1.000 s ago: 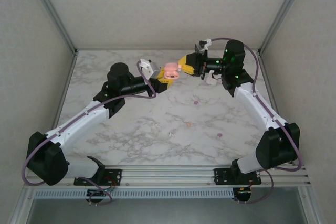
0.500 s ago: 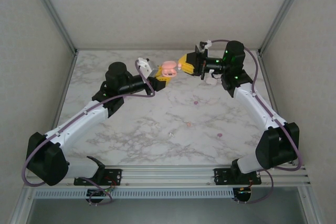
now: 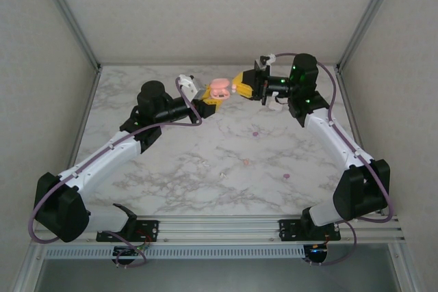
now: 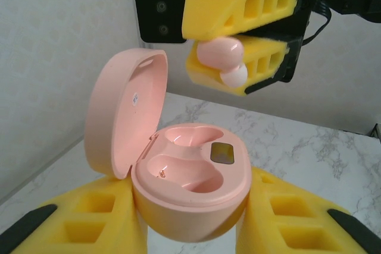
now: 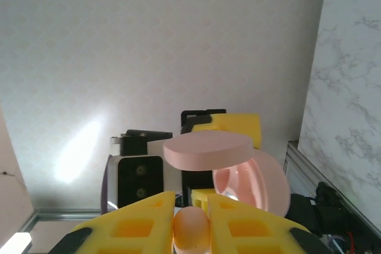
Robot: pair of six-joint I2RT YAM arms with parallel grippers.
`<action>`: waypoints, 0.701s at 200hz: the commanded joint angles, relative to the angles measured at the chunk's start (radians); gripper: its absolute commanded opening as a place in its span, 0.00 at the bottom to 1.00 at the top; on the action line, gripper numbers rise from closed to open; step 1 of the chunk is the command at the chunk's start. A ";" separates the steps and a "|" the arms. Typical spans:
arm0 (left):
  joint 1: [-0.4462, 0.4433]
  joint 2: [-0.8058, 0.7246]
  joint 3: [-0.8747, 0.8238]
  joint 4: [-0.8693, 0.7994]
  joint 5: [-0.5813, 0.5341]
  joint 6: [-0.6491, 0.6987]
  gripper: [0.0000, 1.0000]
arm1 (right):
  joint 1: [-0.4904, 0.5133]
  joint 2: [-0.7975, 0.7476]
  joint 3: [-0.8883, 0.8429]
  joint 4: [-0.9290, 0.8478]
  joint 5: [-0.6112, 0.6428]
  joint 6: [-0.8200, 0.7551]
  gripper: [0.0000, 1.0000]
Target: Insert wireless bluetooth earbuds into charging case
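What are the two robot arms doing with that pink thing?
The left gripper holds an open pink charging case up off the table. The right gripper pinches a pink earbud close to it. Both slots in the case look empty. A few small flat spots show on the table.

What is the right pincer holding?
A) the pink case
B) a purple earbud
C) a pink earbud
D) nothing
C: the left wrist view shows the right pincer squeezing a pink earbud close to the open pink case.
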 commanded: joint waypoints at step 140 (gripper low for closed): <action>-0.004 0.036 0.022 0.097 0.093 -0.049 0.19 | 0.059 -0.096 0.111 -0.342 0.084 -0.587 0.19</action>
